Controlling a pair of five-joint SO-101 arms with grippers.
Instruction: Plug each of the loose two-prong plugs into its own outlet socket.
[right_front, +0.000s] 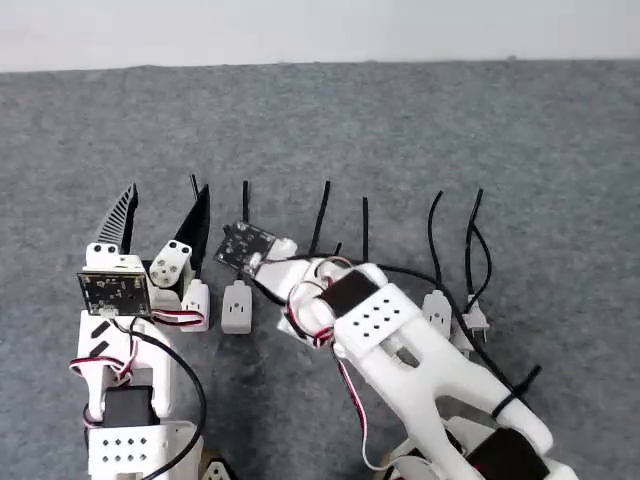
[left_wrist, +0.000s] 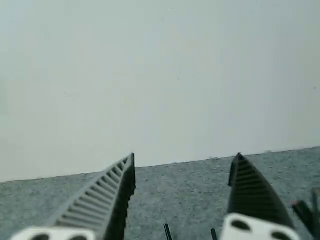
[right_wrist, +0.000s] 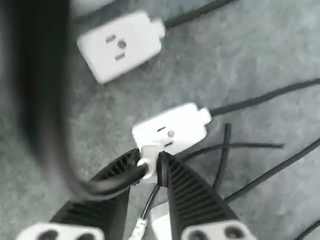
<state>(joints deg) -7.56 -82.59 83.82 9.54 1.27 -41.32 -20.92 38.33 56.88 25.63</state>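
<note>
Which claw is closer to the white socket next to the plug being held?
Right. The right gripper holds a white plug at the white plastic outlet socket; the left gripper is open, raised well apart from it.

The tool holds a plug against a socket.

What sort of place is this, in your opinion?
Probably a lab test bench, not a home: a grey carpet-like mat, a bare white wall, and loose outlet sockets on short cords.
</note>
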